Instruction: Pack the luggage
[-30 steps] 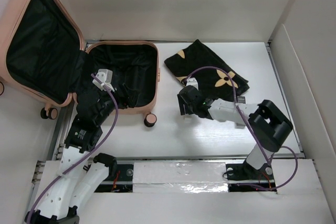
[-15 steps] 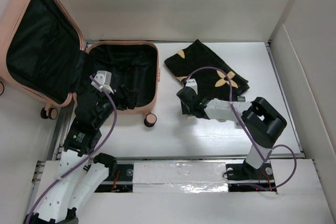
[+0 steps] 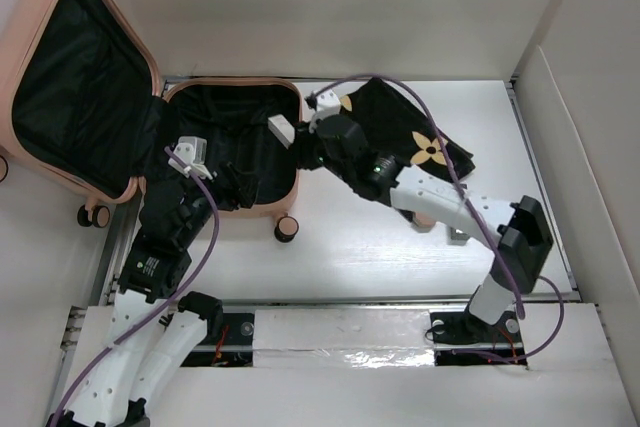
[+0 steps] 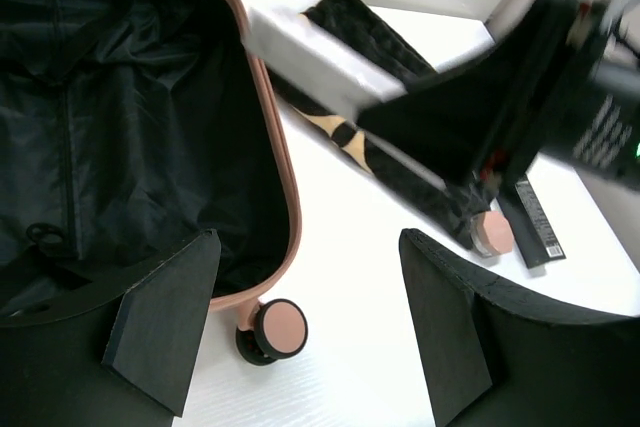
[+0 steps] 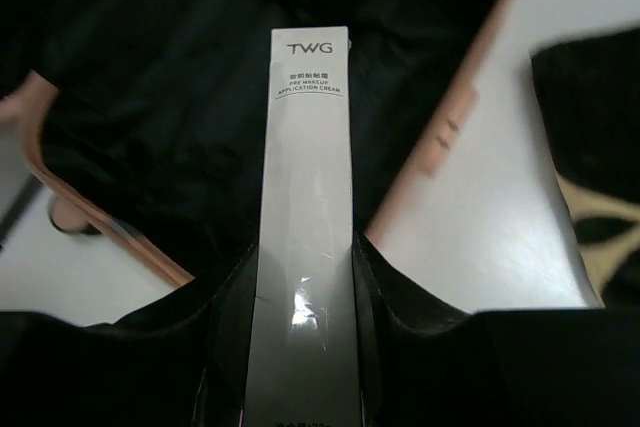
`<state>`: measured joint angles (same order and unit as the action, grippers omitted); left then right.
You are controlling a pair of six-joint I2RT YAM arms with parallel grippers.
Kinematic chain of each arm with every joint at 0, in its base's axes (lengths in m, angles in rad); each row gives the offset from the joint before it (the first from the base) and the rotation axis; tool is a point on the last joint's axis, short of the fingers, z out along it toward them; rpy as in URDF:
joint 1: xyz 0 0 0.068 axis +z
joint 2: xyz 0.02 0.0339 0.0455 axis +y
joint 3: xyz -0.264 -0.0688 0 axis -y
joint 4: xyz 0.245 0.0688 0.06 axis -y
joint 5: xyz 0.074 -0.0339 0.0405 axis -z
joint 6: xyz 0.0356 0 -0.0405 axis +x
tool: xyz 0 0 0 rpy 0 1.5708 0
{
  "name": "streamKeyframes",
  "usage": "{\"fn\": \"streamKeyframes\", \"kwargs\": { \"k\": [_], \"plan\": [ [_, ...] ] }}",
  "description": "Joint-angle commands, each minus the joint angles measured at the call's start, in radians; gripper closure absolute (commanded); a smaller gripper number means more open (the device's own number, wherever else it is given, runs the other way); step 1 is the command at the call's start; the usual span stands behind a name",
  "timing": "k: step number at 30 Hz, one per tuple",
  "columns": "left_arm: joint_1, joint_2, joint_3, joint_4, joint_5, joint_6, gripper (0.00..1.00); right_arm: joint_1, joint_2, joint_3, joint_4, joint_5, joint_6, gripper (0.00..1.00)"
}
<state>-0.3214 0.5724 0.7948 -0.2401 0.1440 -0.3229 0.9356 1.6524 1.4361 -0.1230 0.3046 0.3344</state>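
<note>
The right tool (image 3: 303, 143) is clamping a long white box (image 3: 281, 129) narrowly by its near end. In the right wrist view the tool (image 5: 305, 332) is showing a finger pressed to each long side of the box (image 5: 303, 177). The box, printed TWG, is reaching out across the right rim of the luggage (image 3: 265, 209), and its far end is hanging above the black lining.

The luggage is lying open at the far left of the white surface (image 3: 350, 237), its base flat and its lid (image 3: 152, 67) leaning back off the left edge. The left tool (image 3: 234, 187) is hovering wide over the near part of the base, gripping nothing. In the left wrist view the pink rim and a caster wheel (image 4: 270, 327) are showing between the spread fingers (image 4: 160, 332).

A black cloth with gold flower prints (image 3: 395, 112) is lying just right of the luggage, and the right arm is crossing over its near corner. A bare strip of surface is running between the luggage rim and the cloth. More bare surface is lying along the near side in front of the wheel. White panels (image 3: 570, 147) are closing in the far and right sides.
</note>
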Motion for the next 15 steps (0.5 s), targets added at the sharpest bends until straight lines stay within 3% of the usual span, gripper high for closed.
{"fn": "streamKeyframes", "kwargs": {
  "k": [1,3,4,7,10,11,13,15],
  "plan": [
    [-0.005,-0.019,0.021,0.013,-0.043,-0.001,0.31,0.02,0.101,0.164,0.101,-0.088,-0.051,0.58],
    [-0.005,-0.028,0.021,0.012,-0.049,-0.004,0.31,0.02,0.206,0.246,0.112,-0.122,-0.038,0.5],
    [-0.005,-0.034,0.023,0.015,-0.055,-0.005,0.31,0.02,0.293,0.388,0.111,-0.136,-0.034,0.34],
    [-0.005,-0.036,0.021,0.013,-0.057,-0.005,0.31,0.02,0.401,0.495,0.06,-0.147,-0.029,0.22],
    [-0.005,-0.039,0.023,0.009,-0.061,-0.005,0.31,0.02,0.383,0.469,0.078,-0.163,-0.023,0.09],
    [-0.005,-0.039,0.024,0.009,-0.063,-0.005,0.31,0.008,0.353,0.38,0.123,-0.147,-0.024,0.07],
    [-0.018,-0.04,0.023,0.009,-0.064,-0.005,0.31,-0.015,0.226,0.27,0.172,-0.122,-0.028,0.12],
    [-0.027,-0.043,0.023,0.009,-0.063,-0.004,0.32,-0.043,0.121,0.052,0.223,-0.046,-0.032,0.34]
  ]
}}
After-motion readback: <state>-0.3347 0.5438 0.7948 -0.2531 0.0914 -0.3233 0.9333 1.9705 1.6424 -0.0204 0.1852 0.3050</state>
